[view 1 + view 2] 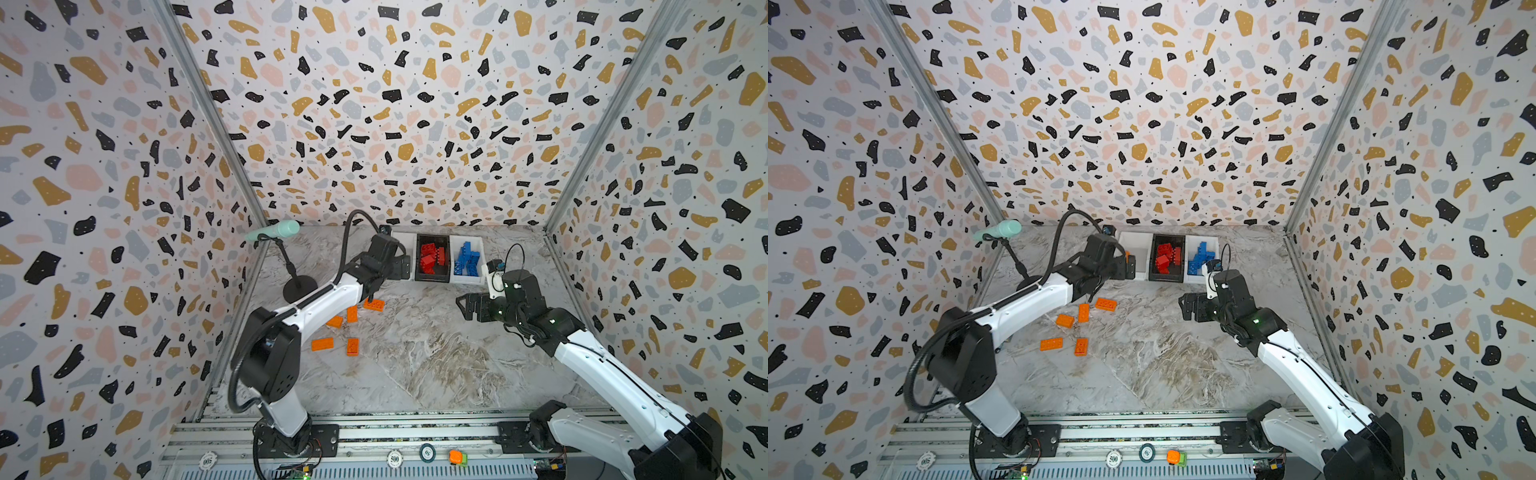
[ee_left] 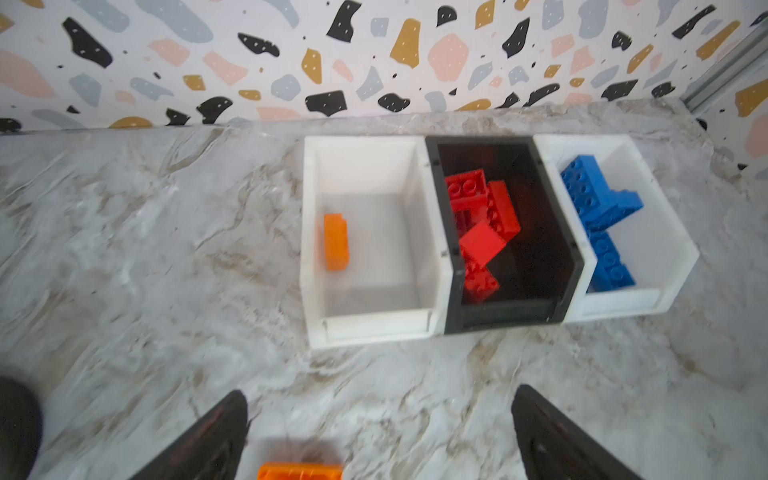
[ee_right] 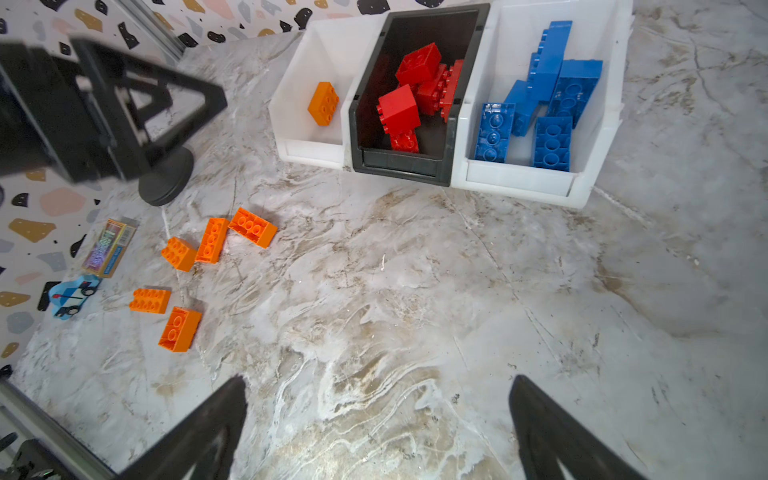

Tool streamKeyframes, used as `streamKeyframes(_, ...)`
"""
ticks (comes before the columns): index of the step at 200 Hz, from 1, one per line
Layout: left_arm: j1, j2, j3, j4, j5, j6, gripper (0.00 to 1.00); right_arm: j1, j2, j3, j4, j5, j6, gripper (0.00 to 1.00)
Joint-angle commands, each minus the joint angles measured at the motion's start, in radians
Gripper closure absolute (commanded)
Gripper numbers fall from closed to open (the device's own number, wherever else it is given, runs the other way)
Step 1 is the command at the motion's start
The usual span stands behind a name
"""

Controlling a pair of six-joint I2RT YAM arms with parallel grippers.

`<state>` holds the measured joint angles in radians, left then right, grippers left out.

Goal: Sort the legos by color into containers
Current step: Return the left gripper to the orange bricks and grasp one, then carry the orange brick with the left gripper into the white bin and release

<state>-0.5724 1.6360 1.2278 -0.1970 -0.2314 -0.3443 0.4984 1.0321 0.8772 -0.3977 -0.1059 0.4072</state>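
Terrazzo-print walls (image 1: pixel 374 104) box in a marble-veined counter (image 1: pixel 415 353). At its far edge three smooth plastic bins stand touching in a row: left white bin (image 2: pixel 370 328), black bin (image 2: pixel 503 320), right white bin (image 2: pixel 623 309).

One orange brick (image 3: pixel 323 103) is inside the left white bin, near its outer wall. The left wrist view smears it, so I cannot tell whether it rests on the bin floor. Red bricks (image 3: pixel 399 110) lie jumbled in the black bin. Blue bricks (image 3: pixel 552 143) fill the right white bin, several turned studs-down with their hollow undersides showing.

Five loose orange bricks (image 3: pixel 212 240) lie on the counter in front and to the left of the bins, three bunched together and two near them. The left wrist view cuts one off at the frame edge.

In both top views the left arm (image 1: pixel 324 299) covers part of the left white bin.

The left end effector (image 2: pixel 382 436) is spread wide and empty, just short of the left white bin, at the end of an outstretched arm. The right end effector (image 3: pixel 378 432) is likewise spread and empty. It hangs over bare counter before the right white bin, pointing across toward the left, its arm bent at the elbow.

By the left wall are a round-based black stand (image 3: pixel 166 178), a card pack (image 3: pixel 109 248) and a toy car (image 3: pixel 72 297).
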Motion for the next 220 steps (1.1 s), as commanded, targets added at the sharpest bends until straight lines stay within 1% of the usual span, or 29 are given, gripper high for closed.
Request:
streamKeyframes(1,0.0,-0.082,-0.178,0.014,-0.02,0.009,0.0,0.014,-0.034,0.013,-0.043,-0.033,-0.012,0.01)
streamKeyframes(20,0.0,-0.121,-0.267,0.034,-0.02,0.005,0.0,0.04,-0.035,0.028,-0.055,-0.023,-0.007,0.01)
streamKeyframes(39,0.0,-0.115,-0.292,0.042,-0.02,0.019,0.0,0.067,-0.033,0.048,-0.072,0.009,-0.006,0.01)
streamKeyframes(71,0.0,-0.04,-0.269,0.045,-0.026,0.056,0.0,0.08,-0.047,0.076,-0.104,0.043,0.008,0.01)
streamKeyframes(129,0.005,0.068,-0.254,0.099,-0.039,0.065,0.0,0.085,-0.037,0.087,-0.117,0.064,0.02,0.01)
streamKeyframes(149,0.017,0.098,-0.244,0.119,-0.034,0.068,0.0,0.085,-0.029,0.093,-0.117,0.074,0.018,0.01)
streamKeyframes(176,0.04,0.134,-0.227,0.143,-0.002,0.071,0.0,0.085,-0.017,0.099,-0.119,0.086,0.017,0.01)
streamKeyframes(203,0.058,0.176,-0.209,0.148,0.016,0.077,0.06,0.085,-0.006,0.098,-0.119,0.096,0.017,0.01)
streamKeyframes(220,0.063,0.193,-0.203,0.148,0.026,0.08,0.18,0.085,-0.002,0.096,-0.119,0.098,0.019,0.01)
